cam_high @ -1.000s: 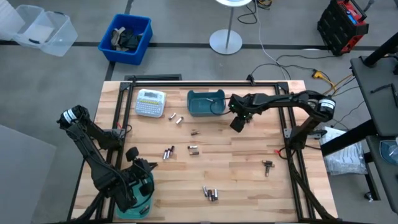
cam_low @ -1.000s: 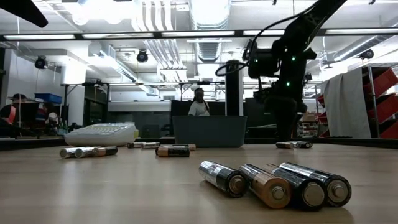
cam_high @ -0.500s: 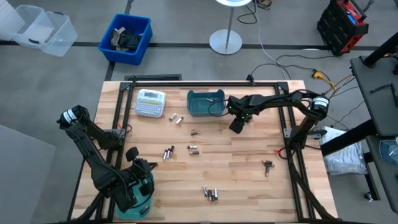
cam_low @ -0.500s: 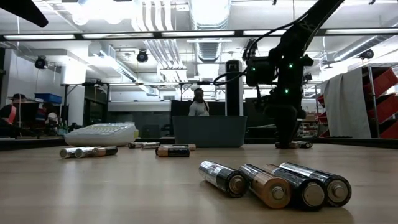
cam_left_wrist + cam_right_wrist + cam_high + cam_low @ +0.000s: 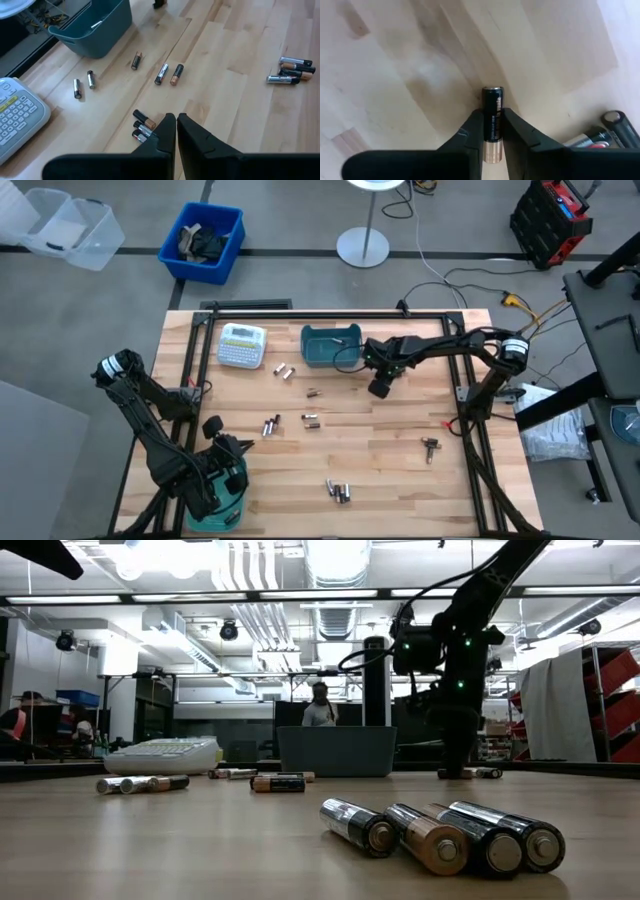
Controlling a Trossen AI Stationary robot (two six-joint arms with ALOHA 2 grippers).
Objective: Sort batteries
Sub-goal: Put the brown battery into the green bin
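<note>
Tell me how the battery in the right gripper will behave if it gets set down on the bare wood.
The battery is a smooth, rigid cylinder, so it will probably roll if released on its side. The right gripper pinches it across its glossy casing, so it might slip. It looks stiff, unlikely to bend. The left gripper waits shut at the table's near corner.

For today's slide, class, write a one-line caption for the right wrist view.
Right hand shut on a black, gold-ended cylindrical battery above the pale wooden tabletop.
</note>
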